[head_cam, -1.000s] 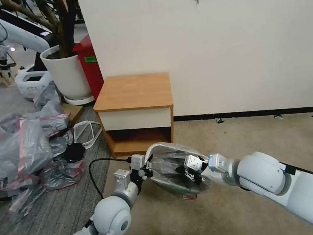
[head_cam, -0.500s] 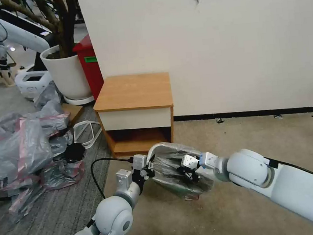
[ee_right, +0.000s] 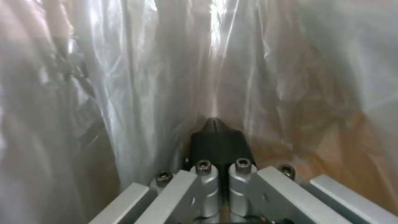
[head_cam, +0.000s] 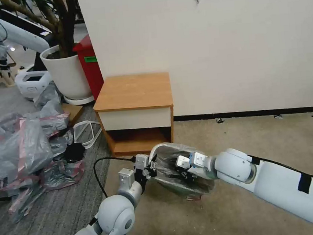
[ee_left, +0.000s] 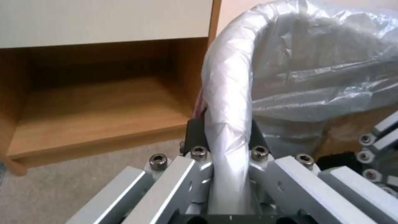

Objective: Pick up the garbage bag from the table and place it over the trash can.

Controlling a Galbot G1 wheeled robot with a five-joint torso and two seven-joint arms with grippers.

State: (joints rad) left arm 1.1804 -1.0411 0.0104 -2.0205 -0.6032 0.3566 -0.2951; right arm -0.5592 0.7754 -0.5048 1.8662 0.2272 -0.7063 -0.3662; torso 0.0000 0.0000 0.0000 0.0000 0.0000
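Clamping bagged trash can (head_cam: 176,167) rim: left gripper (ee_left: 226,137); mouth tilted toward robot; right gripper (ee_right: 219,137) closed inside garbage bag (ee_right: 145,77).

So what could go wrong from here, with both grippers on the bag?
1. The left gripper clamps the bag against the trash can rim; pulling could tip the leaning can further.
2. The right gripper, shut, presses inside the thin plastic and might tear it.
3. Its pink band shows beside the left fingers, so the rim cover looks shallow and may slip off.

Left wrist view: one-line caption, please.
Left gripper clamps the bag-covered can rim beside the table's shelf recess.
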